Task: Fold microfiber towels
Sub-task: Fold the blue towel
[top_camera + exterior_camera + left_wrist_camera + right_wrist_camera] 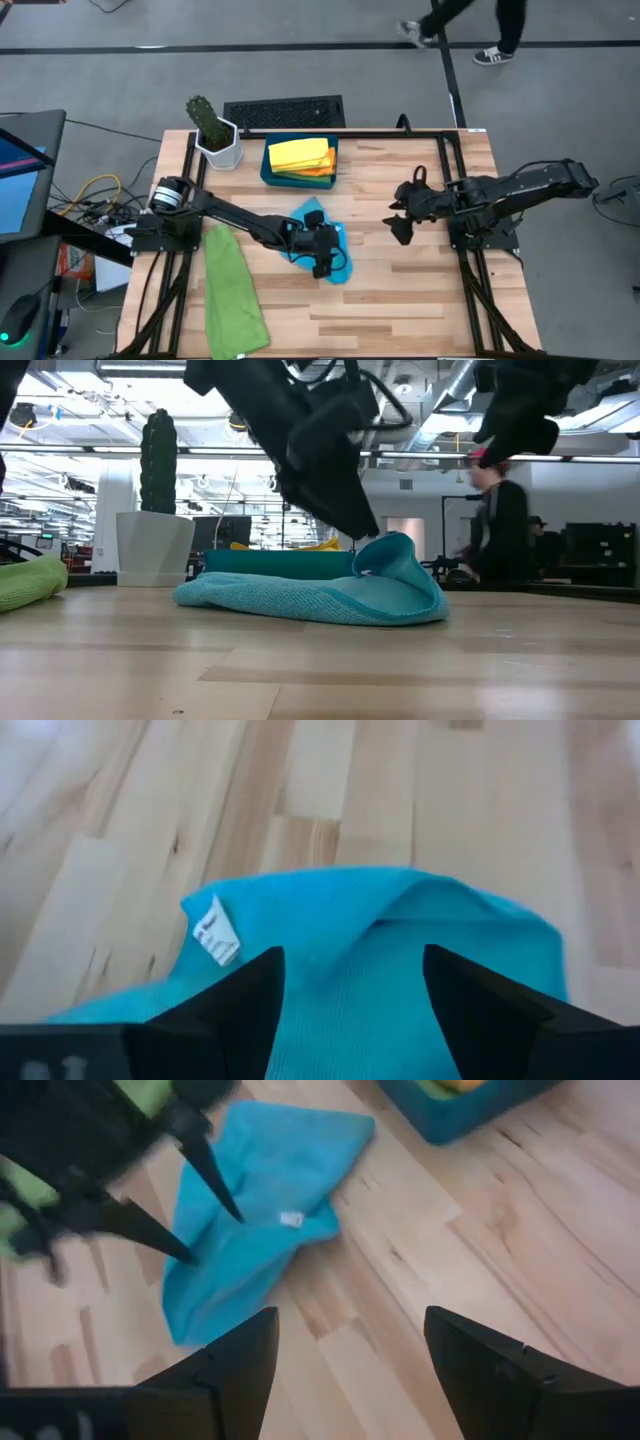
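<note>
Left end effector (326,262) sits low over the sky-blue towel (325,240) near the middle of the wooden surface (400,300), fingers spread apart with nothing clamped between them; in the left wrist view both dark fingers (245,1005) stand apart above the blue cloth (380,950), and a small white tag (216,932) shows on its edge. In the low view that towel (310,595) lies crumpled on the surface with one side curled up in a hump, the left end effector (345,510) just above the hump; whether the tips touch the cloth, cannot tell. Right end effector (400,215) hangs off to the right side of the surface, raised, fingers open and empty, well apart from the blue towel; the right wrist view shows its two fingers (245,1360) wide with bare wood between them and the blue towel (260,1200) farther off. A green towel (232,295) lies flat along the left side of the surface, beside the left arm's base. Yellow towel (298,153) folded on top of an orange towel (322,168) inside the dark teal tray (268,172) at the far edge. White pot with a cactus (213,130) stands just left of the tray. A person's legs (470,25) show on the floor beyond the surface.
</note>
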### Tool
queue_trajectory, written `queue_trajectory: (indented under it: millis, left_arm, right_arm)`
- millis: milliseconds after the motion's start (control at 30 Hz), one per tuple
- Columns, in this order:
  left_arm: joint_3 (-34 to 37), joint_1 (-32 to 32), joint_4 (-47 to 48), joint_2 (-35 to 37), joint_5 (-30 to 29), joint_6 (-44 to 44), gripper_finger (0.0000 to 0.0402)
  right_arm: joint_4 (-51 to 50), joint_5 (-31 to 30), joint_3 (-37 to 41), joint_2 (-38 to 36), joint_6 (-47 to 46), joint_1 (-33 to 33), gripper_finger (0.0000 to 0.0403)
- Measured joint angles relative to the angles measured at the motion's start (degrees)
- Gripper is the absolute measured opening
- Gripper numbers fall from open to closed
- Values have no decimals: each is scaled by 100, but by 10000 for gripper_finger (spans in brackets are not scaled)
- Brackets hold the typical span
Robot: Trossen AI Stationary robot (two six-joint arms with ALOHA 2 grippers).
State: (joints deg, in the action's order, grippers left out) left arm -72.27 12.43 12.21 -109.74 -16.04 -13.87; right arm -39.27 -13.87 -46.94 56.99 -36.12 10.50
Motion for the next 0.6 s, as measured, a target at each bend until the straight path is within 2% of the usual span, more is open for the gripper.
queue_trajectory:
  millis: [300, 467, 600]
  left_arm:
    - [-52, -137, 81, -113, -536, -8, 207]
    - [-65, -295, -72, -238, -154, 149, 192]
    - [-78, -295, -20, -327, -162, 125, 188]
  right_arm:
    - [-155, -6, 26, -114, -6, 0, 276]
    - [-166, -6, 26, -111, -2, 2, 276]
    - [-195, -5, 26, -111, 2, 2, 276]
